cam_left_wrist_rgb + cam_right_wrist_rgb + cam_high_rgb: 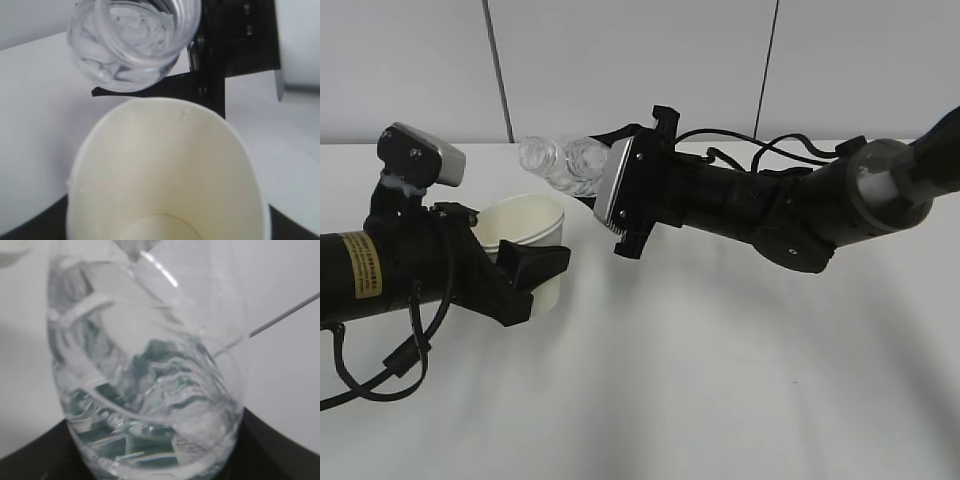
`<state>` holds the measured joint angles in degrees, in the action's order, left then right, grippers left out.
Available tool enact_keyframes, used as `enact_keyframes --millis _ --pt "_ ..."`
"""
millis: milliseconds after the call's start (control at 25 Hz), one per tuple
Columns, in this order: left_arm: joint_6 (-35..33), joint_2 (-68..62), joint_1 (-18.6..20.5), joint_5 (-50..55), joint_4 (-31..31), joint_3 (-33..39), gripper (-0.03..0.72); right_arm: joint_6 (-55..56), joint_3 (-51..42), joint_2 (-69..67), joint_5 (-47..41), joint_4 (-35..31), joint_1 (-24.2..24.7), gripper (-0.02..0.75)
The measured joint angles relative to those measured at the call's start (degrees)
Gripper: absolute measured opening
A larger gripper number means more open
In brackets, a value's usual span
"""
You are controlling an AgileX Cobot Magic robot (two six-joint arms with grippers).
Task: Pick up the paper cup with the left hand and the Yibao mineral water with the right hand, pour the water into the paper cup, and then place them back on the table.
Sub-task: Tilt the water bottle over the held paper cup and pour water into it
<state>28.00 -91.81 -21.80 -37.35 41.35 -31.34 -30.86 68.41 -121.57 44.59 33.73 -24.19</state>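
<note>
Small cream paper cup (167, 175), lower frame, is gripped by the left hand (515, 270); the right hand (620, 195) clasps the tilted clear ribbed Yibao mineral water (560, 162) above it. Pouring step; tip further next.

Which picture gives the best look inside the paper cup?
The left wrist view: it looks straight down into the paper cup, showing its rim, inner wall and pale bottom. The exterior view shows only the cup's outside, rim and part of its inner wall, held in the left end effector. The right wrist view shows no clear cup.
</note>
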Motion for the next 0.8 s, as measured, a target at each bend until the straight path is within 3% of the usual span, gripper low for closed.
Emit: enact_keyframes --millis 800 --pt "-1.1 0.0 0.0 4.3 2.5 0.0 0.396 -20.3 0.0 0.0 1.7 -3.5 0.0 0.462"
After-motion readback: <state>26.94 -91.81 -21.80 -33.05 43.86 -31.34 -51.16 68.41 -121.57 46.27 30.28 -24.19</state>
